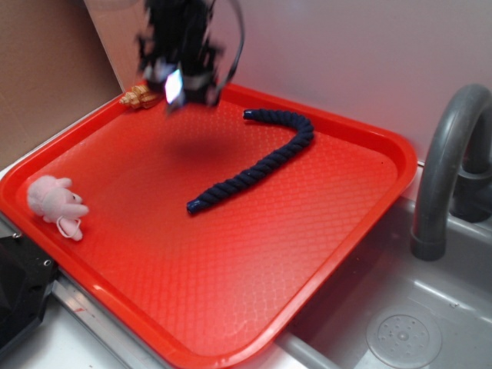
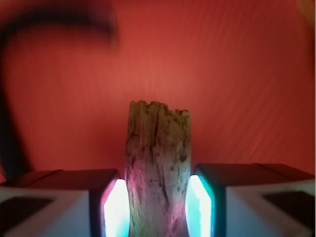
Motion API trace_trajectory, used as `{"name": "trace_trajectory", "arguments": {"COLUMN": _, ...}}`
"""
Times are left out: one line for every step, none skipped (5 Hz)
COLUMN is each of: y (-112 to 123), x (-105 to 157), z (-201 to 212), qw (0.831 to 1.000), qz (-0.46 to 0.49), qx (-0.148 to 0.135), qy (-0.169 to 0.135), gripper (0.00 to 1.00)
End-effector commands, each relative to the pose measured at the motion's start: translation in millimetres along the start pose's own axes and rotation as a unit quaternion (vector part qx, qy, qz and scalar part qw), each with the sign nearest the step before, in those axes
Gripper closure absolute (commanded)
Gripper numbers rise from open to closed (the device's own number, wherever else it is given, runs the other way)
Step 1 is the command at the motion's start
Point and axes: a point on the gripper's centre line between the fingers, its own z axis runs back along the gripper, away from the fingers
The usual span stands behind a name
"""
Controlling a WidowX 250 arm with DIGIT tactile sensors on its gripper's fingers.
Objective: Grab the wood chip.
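In the wrist view the wood chip point(image 2: 158, 163), a rough brown-grey sliver with a ragged top end, stands upright between my two glowing pads point(image 2: 117, 210), and my gripper point(image 2: 158, 212) is shut on it. It hangs above the red tray point(image 2: 222, 74). In the exterior view my gripper point(image 1: 178, 91) is a blurred dark shape raised over the tray's far left part, and the chip itself is not discernible there.
A dark blue rope point(image 1: 257, 165) curves across the middle of the red tray point(image 1: 231, 307). An orange-tan seashell point(image 1: 138, 97) lies at the far left corner, a pink plush toy point(image 1: 58, 204) at the left edge. A grey faucet point(image 1: 446, 161) and sink point(image 1: 403, 334) sit to the right.
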Motion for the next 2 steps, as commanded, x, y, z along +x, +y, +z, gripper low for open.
{"name": "trace_trajectory", "arguments": {"y": -7, "x": -49, "z": 111, "qw": 0.995, "qz": 0.004, "qx": -0.023, "qy": -0.1, "gripper": 1.0}}
{"name": "trace_trajectory", "arguments": {"y": -2, "x": -70, "z": 123, "qw": 0.992, "qz": 0.011, "qx": -0.017, "qy": -0.121, "gripper": 1.0}}
